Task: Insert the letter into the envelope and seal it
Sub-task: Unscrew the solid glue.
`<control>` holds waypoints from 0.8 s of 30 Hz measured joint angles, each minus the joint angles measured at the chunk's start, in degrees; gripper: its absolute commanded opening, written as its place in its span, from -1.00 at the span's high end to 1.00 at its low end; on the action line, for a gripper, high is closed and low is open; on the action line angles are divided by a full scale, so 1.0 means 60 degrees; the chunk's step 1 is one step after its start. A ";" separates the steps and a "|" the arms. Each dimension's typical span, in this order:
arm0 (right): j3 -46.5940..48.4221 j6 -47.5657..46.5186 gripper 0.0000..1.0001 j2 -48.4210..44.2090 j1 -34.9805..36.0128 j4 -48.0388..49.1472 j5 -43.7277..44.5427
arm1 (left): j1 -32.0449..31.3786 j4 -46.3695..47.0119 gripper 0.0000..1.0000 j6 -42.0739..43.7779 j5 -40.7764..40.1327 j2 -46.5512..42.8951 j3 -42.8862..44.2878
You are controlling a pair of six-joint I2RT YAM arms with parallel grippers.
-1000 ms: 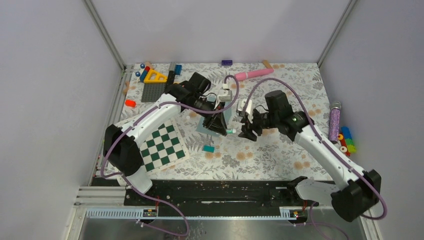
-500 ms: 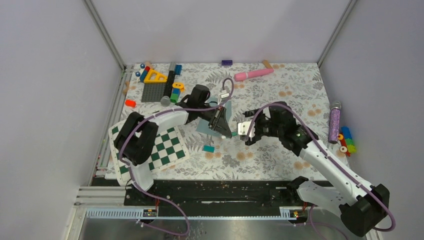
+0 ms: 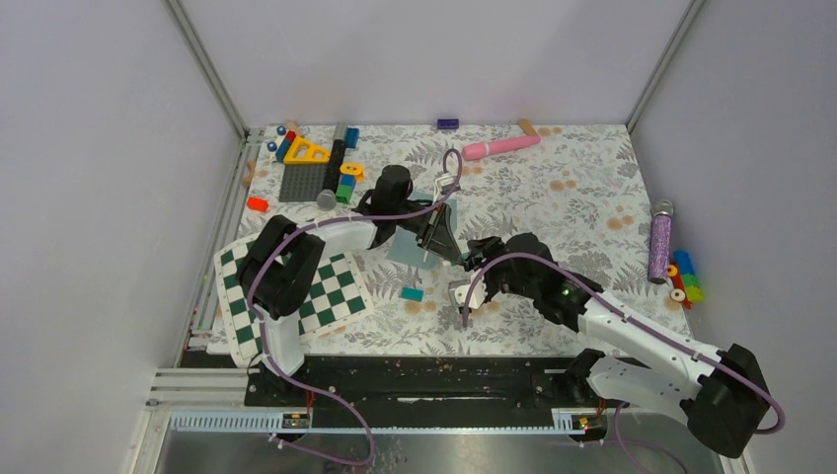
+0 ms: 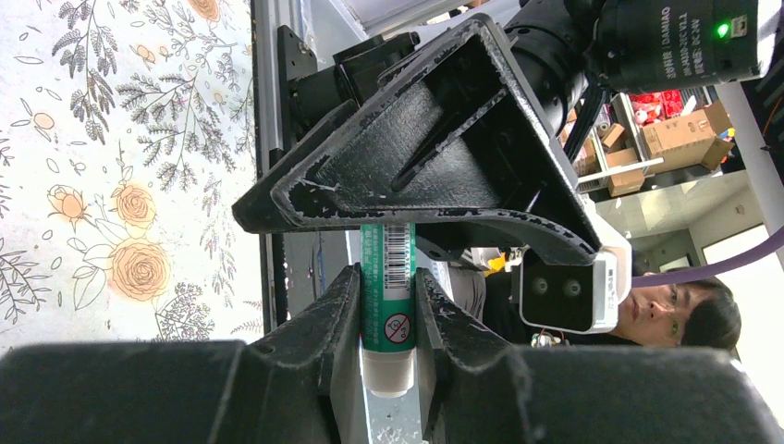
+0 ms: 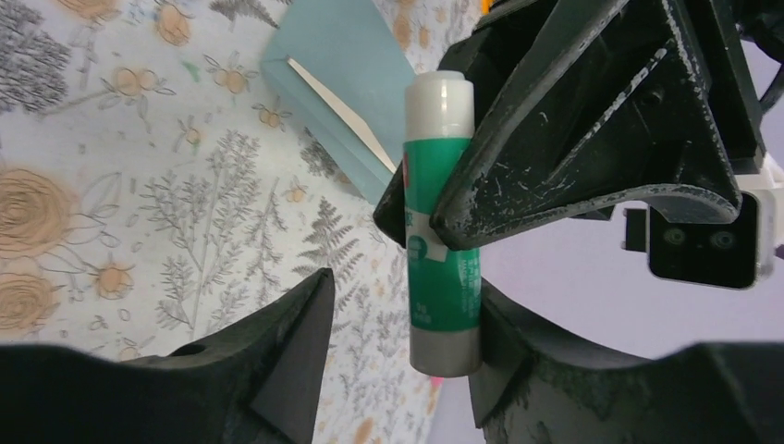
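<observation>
Grips the glue stick (image 4: 387, 314) in left hand (image 4: 388, 282), pointing straight into right hand (image 5: 399, 305), open loosely around it, with envelope (image 5: 337, 65) just beyond.

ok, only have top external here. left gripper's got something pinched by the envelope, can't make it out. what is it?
Observer: Left wrist view shows a green-and-white glue stick clamped in the left gripper.
Operator: other arm on it too?
Observer: Right wrist view: the right gripper is open, fingers either side of the stick's end, with a gap on one side.
Operator: contents in yet?
Observer: Same view: a cream strip, likely the letter, shows at the edge of the envelope. I can't tell if the flap is down.
</observation>
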 measured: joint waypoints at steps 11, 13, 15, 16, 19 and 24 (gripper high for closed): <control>-0.0138 -0.0481 0.62 0.0219 0.0324 0.1042 0.1082 | -0.0018 -0.0015 1.00 0.0011 0.0007 0.0000 0.0000; 0.0109 -0.0433 0.64 0.0233 0.0335 0.0561 0.1075 | -0.0033 0.0004 1.00 0.0000 0.0040 0.0000 0.0004; 0.0535 -0.0346 0.67 0.0310 0.0357 -0.0208 0.1038 | -0.0076 0.0055 1.00 -0.0018 0.0098 0.0000 0.0011; 0.0776 -0.0280 0.67 0.0375 0.0357 -0.0612 0.1024 | -0.0095 0.0073 1.00 -0.0033 0.0127 -0.0004 0.0026; 0.1599 0.0029 0.68 0.0645 0.0357 -0.1814 0.0776 | -0.0106 0.0153 1.00 -0.0036 0.0248 -0.0095 0.0044; 0.2422 0.0659 0.65 0.0929 0.0357 -0.2871 0.0404 | -0.0098 0.0127 1.00 0.0004 0.0335 -0.0328 0.0044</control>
